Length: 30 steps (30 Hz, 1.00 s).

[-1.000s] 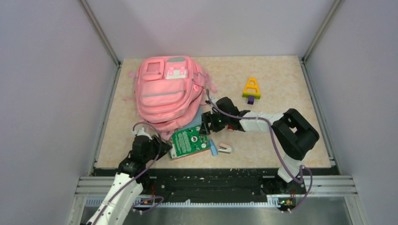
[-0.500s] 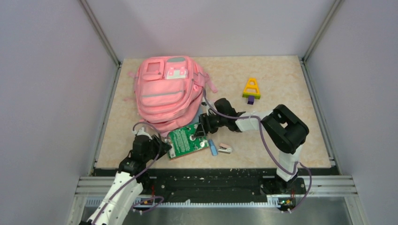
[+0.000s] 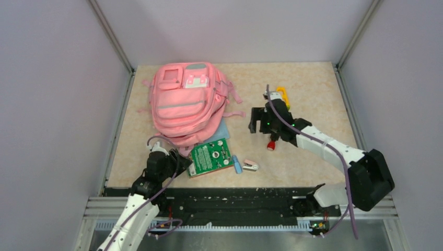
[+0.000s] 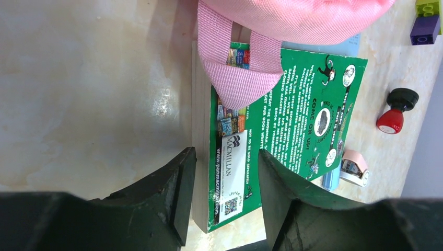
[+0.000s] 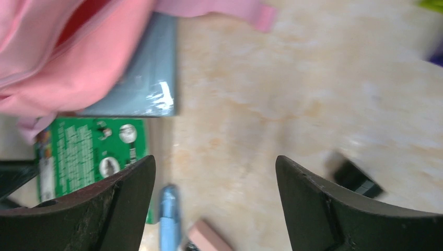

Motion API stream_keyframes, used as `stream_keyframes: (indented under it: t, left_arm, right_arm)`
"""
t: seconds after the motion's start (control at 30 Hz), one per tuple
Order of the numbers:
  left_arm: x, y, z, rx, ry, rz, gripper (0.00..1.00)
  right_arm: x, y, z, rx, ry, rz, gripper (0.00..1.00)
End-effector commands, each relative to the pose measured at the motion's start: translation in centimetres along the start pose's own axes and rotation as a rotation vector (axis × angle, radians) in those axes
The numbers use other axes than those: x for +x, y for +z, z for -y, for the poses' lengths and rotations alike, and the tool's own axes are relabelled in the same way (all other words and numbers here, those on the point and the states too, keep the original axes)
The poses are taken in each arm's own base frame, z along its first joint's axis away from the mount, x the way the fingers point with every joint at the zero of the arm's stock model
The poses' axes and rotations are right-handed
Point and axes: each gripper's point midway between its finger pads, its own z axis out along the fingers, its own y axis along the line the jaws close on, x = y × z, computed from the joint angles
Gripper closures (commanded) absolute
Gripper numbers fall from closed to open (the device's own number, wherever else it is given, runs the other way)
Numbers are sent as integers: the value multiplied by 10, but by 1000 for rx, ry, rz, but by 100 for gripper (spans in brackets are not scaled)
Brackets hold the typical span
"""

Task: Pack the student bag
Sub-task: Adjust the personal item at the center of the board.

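Lower left, left gripper (image 3: 177,163): half-open astride green paperback book (image 4: 303,104) edge.
Right gripper (image 5: 215,162): wide, empty.
Pink fabric backpack (image 3: 180,104) strap (image 4: 237,78): overlies book; I could snag it.

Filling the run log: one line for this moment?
left gripper open at green book | right gripper open, empty | student bag overlapping book

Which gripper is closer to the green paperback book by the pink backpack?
Left. The left gripper straddles the green paperback book at its page edge; the right gripper hangs well off to its right.
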Motion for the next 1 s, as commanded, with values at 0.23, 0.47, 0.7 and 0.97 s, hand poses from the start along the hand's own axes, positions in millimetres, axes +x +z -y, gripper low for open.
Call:
stream_keyframes:
  t: [0.23, 0.47, 0.7, 0.97]
  left_arm:
    - [-4, -1, 8, 26, 7, 11, 45]
    - [-3, -1, 8, 29, 8, 6, 45]
    - [-4, -2, 8, 30, 7, 11, 45]
    - [-8, -3, 12, 44, 19, 23, 45]
  right_arm:
    - [72, -19, 125, 418, 152, -137, 19]
    - [76, 3, 122, 388, 151, -156, 34]
    - [80, 6, 113, 330, 139, -193, 78]
    - [83, -1, 50, -6, 147, -303, 100]
